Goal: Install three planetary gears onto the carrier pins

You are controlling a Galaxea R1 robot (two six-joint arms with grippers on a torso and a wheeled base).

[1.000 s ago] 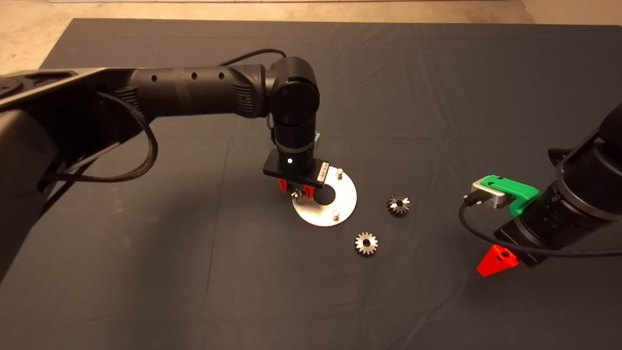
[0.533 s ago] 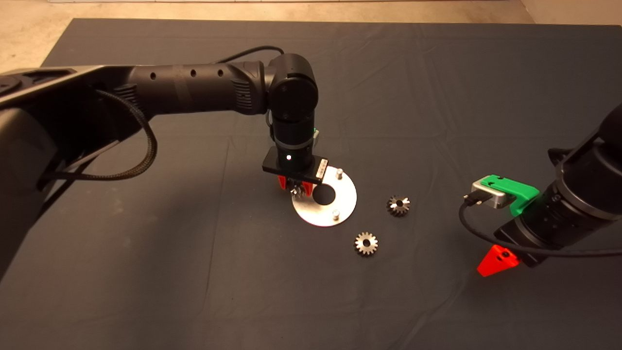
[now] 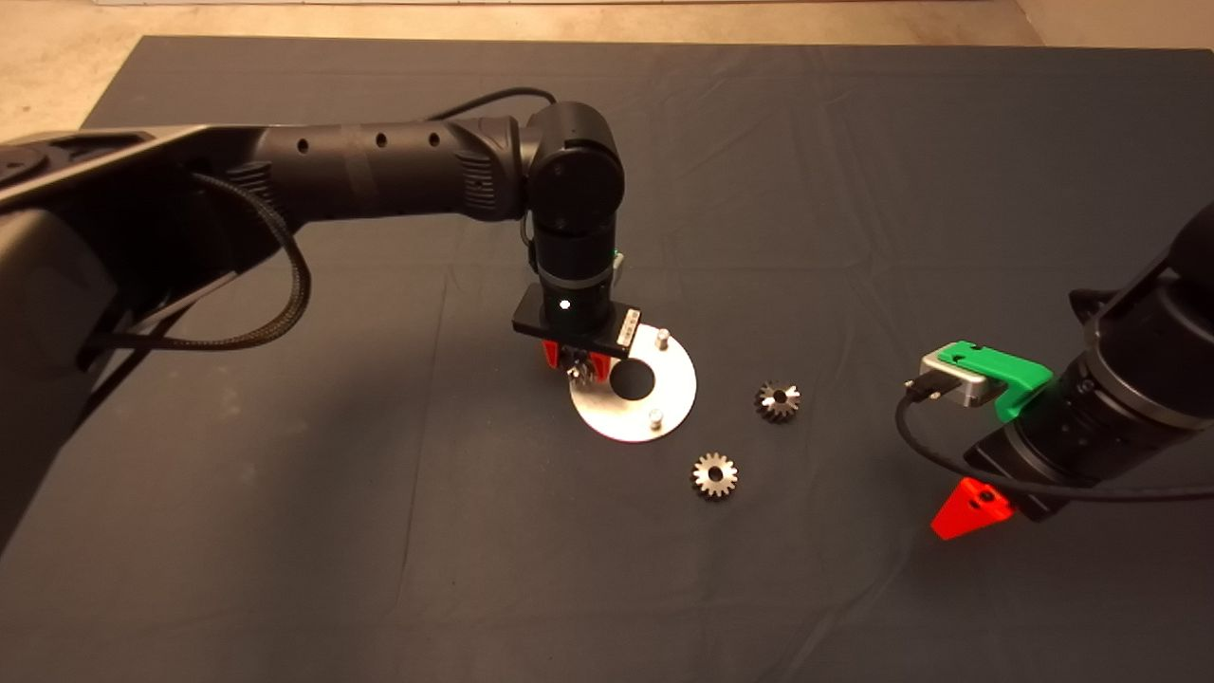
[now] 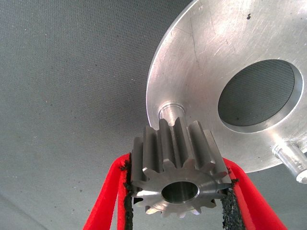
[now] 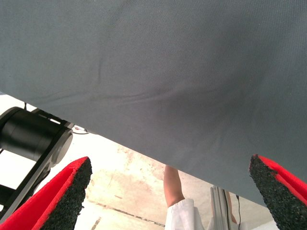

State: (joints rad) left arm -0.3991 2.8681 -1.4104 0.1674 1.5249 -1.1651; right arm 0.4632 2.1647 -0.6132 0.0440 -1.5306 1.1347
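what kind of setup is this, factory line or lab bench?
Most likely a lab or robot test bench, not a production line: a plain dark mat draped over a table, bare concrete floor beyond it, and only loose gear parts laid out, with the left gripper holding one gear over the carrier plate.

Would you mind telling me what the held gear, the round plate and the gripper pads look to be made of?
Held gear: apparently machined steel, grey with bright cut faces. Round plate: probably aluminium, brushed and finely scratched. Pads of the left gripper: seemingly black rubber or foam, grainy and crumbling at the edges.
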